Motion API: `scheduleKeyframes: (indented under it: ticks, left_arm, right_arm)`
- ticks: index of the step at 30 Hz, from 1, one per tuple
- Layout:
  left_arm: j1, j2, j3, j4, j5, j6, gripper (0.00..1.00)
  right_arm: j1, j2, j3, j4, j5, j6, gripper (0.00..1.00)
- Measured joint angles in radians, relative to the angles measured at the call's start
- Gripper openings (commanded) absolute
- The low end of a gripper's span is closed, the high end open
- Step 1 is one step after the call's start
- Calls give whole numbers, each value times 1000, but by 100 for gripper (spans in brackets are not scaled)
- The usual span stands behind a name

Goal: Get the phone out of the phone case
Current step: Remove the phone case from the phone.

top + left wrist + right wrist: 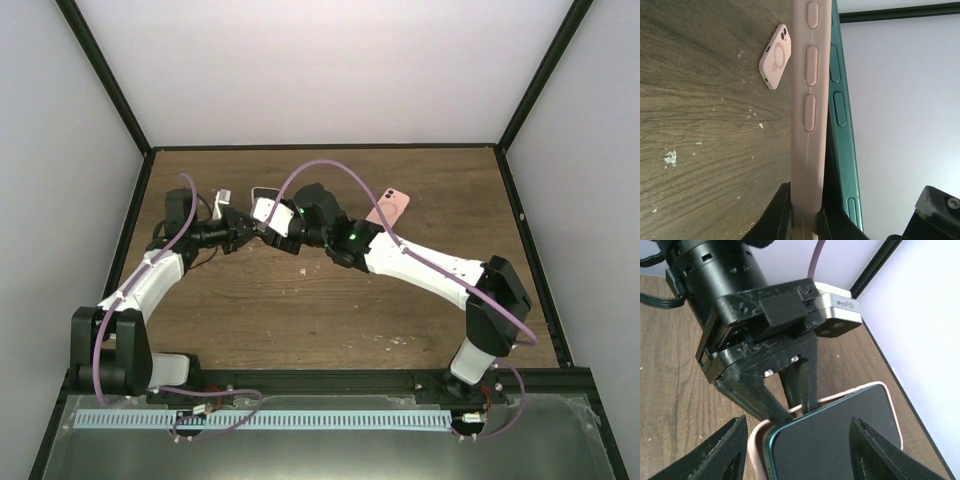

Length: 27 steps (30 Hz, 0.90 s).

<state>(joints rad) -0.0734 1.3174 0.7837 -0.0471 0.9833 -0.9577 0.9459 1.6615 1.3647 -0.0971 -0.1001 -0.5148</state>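
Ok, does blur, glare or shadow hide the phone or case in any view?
Top external: even light, no glare. Left wrist: pink case fills the centre, slightly soft. Right wrist: phone screen dull, unglared; own fingertips dark and blurred.

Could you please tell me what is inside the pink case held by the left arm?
A green phone with a dark screen sits in the pink case, one long edge partly out. The phone's back and the case's inside are covered.
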Motion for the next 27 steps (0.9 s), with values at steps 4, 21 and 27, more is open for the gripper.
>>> scheduleKeyframes:
  ticks: [4, 21, 27]
  left_arm:
    - [0, 0, 0, 0, -3, 0, 0]
    - [6, 11, 0, 32, -35, -24, 0]
    - [6, 19, 0, 63, -42, -39, 0]
  right_arm:
    - [0, 3, -9, -8, -8, 0, 52]
    - [38, 43, -120, 243, 238, -193, 37]
    - [51, 55, -198, 423, 300, -339, 29]
